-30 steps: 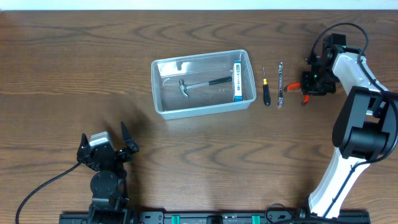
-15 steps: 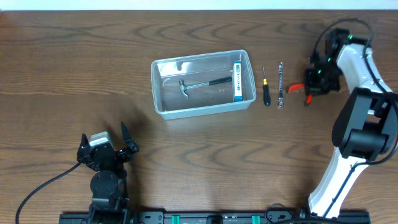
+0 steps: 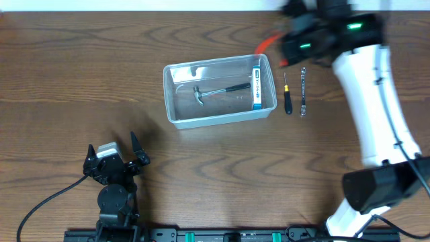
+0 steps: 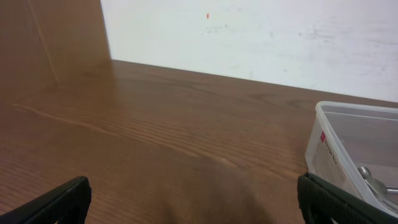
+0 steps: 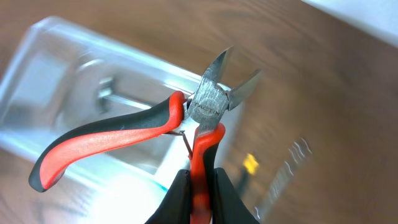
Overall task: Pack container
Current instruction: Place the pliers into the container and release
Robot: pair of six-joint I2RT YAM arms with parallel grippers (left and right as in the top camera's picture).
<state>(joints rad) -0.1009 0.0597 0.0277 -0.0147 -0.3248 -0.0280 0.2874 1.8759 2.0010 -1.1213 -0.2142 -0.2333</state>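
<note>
Container (image 3: 168,94) is the clear plastic bin lying mid-table, long side running left to right. Farthest left, near the table's front edge and well apart from the bin, the left gripper (image 3: 111,146) rests with its fingers spread and nothing between them. Its wrist view catches the bin's left end.

Inside the bin lie a hammer (image 3: 215,91) and, against the right wall, a blue-and-white box (image 3: 256,87). The bin looks light, thin-walled and fairly stiff, with smooth, slippery sides, so I judge a bump from a tool would slide it across the wood. The rim is the best place to grip or steady it.

Just to the right of the bin lie a screwdriver (image 3: 287,97) and then a wrench (image 3: 304,91), both on the table.

Above the bin's back right corner, blurred in the overhead view, the right gripper (image 5: 199,199) is clamped on one handle of red-handled cutters (image 5: 124,134). The other handle hangs splayed open. Held by one handle, they may pivot, so they need a low release.
</note>
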